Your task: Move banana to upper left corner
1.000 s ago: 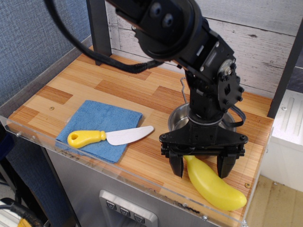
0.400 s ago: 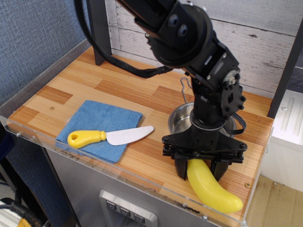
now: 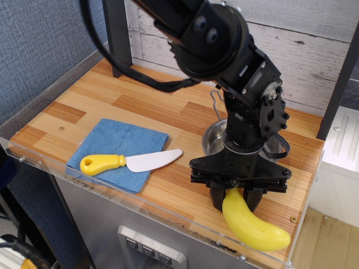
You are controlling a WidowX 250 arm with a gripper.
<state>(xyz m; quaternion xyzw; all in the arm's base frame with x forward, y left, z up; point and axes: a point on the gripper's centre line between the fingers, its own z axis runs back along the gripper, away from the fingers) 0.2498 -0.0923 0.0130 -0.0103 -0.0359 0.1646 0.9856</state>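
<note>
The yellow toy banana (image 3: 252, 224) is at the front right of the wood-plank table, its far end held between my fingers and its near end pointing toward the front right edge. My black gripper (image 3: 235, 200) is shut on the banana's upper end. I cannot tell whether the banana still rests on the table or is slightly raised. The upper left corner (image 3: 120, 67), with its dark vertical post (image 3: 116, 33), lies far across the table from the banana.
A steel pan (image 3: 216, 143) sits right behind the gripper, mostly hidden by the arm. A blue cloth (image 3: 118, 151) lies at the front left with a white toy knife (image 3: 132, 162) with a yellow handle on it. A clear lip runs along the table's front edge.
The fingers, wide open around the banana a second ago, have closed on its upper end. The banana's free end has shifted slightly.
</note>
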